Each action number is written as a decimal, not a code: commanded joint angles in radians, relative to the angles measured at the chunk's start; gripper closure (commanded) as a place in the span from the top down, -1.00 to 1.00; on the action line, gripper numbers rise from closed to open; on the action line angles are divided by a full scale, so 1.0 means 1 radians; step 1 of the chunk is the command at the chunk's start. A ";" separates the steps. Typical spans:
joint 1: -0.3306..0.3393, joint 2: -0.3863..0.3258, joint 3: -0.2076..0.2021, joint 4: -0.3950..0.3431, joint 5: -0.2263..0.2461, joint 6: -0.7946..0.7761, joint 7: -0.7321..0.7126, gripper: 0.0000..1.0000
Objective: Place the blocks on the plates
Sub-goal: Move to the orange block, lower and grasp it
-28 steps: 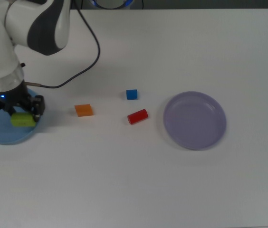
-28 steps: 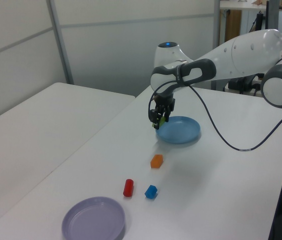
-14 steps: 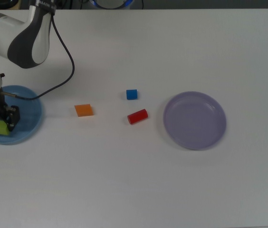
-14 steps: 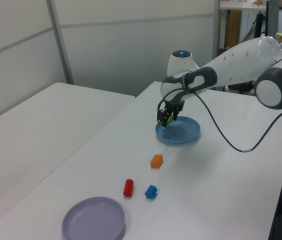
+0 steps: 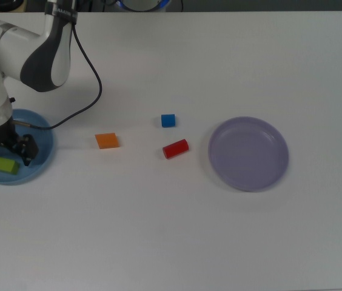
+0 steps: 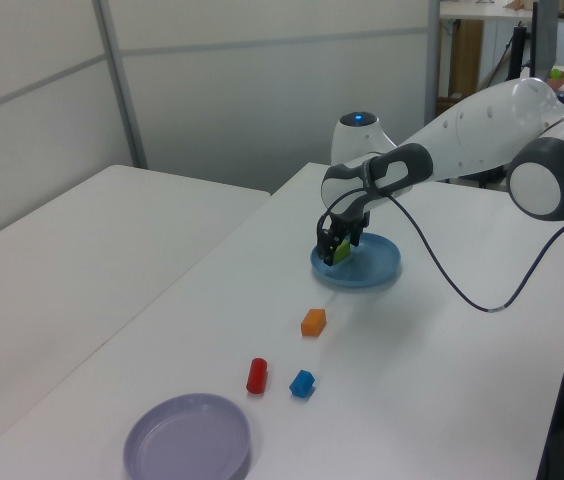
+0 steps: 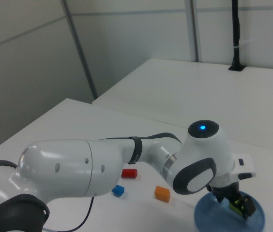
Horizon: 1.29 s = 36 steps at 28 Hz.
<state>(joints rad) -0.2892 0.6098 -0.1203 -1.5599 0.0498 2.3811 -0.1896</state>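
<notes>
My gripper (image 5: 4, 156) hangs low over the light blue plate (image 5: 39, 168) at the top view's left, open at the green block (image 5: 2, 164), which sits on the plate's surface. The left view shows the green block (image 6: 342, 250) between the fingers in the left part of the blue plate (image 6: 372, 265). On the bare table lie the orange block (image 5: 107, 140), the blue cube (image 5: 168, 120) and the red cylinder (image 5: 175, 148). The lavender plate (image 5: 248, 153) at the top view's right holds nothing.
A black cable (image 5: 92, 79) loops from the arm over the table beside the blue plate. A second white table (image 6: 62, 240) stands across a gap at the left view's left. The arm's bulky white links (image 7: 93, 164) hide much of the right view.
The gripper carried the green block from the blue plate's right rim to over its left part, then shifted slightly right and lowered. The other blocks and the lavender plate stayed put.
</notes>
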 commanded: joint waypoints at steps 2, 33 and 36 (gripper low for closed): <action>0.025 -0.053 0.002 -0.017 -0.019 -0.077 0.002 1.00; 0.223 -0.122 0.068 -0.124 -0.056 -0.293 -0.008 0.40; 0.225 -0.124 0.068 -0.124 -0.054 -0.298 -0.008 0.54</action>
<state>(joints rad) -0.0730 0.4982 -0.0456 -1.6620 0.0099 2.0876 -0.1909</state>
